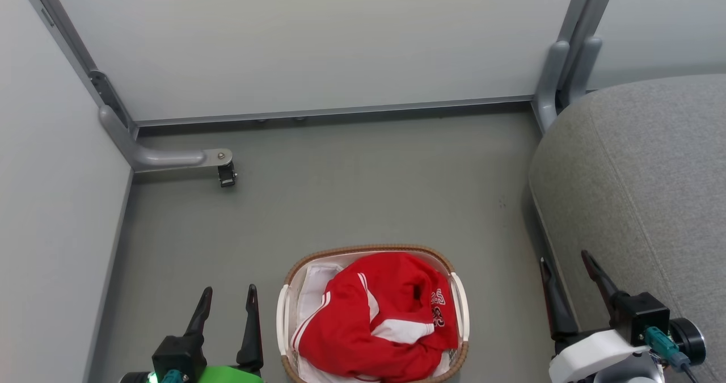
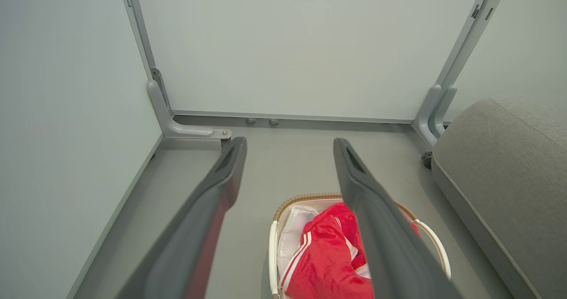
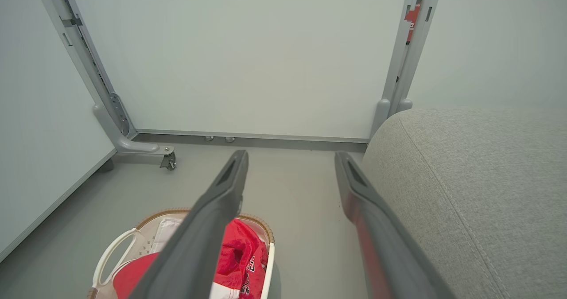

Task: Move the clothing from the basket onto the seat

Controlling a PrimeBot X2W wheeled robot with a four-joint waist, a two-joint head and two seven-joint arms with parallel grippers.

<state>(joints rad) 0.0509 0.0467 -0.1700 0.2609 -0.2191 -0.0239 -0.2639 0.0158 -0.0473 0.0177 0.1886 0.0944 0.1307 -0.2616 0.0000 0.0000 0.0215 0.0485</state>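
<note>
**Both tools wide open and empty; the clothing is heaped in the basket**

On my left, the left tool [image 1: 229, 288] hangs just beside the basket's left handle. Its two dark fingers are spread wide, with nothing between them and nothing touched.

In the middle, the basket [image 1: 371, 249] sits on the grey floor [image 1: 351, 190]. The clothing [image 1: 380, 309] lies crumpled inside it, mounded up to the woven rim. It lies over a white sheet [image 1: 315, 289] that shows at the back left.

I judge the red fabric to be light, soft and limp. It will sag and trail from any pinch, and its smooth sports weave may slip. The garments look tangled, so one could drag another, or the sheet, along with it. I would bite a thick bunch at the highest fold near the middle of the heap, away from the sheet and the rim. The basket looks light enough to lift with a snag.

Further right, the right tool [image 1: 564, 256] is just as wide open and carries nothing. It is poised between the basket and the seat [image 1: 641, 190]. I cannot tell whether its outer finger brushes the upholstery.
</note>
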